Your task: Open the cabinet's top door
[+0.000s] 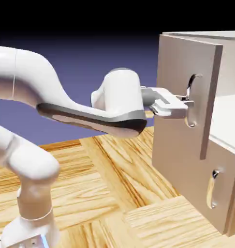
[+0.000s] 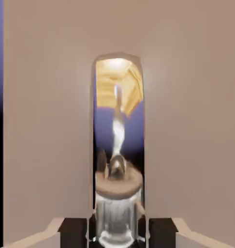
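Observation:
The beige cabinet (image 1: pixel 229 63) stands at the exterior view's right. Its top door (image 1: pixel 177 68) stands a little off the cabinet's front, with a gap along its right edge. My gripper (image 1: pixel 185 103) reaches level from the left and is shut on the door's long silver handle (image 1: pixel 192 87) near its middle. In the hand view the door panel (image 2: pixel 47 126) fills the picture. The shiny handle (image 2: pixel 118 140) runs up the middle, and its lower part sits between my two dark fingertips (image 2: pixel 73 233).
Below the top door is the shorter lower panel (image 1: pixel 182 169) with its small silver handle (image 1: pixel 213 190). The wooden table (image 1: pixel 114 193) stretches in front of the cabinet. My white arm (image 1: pixel 66 106) crosses from the left at handle height.

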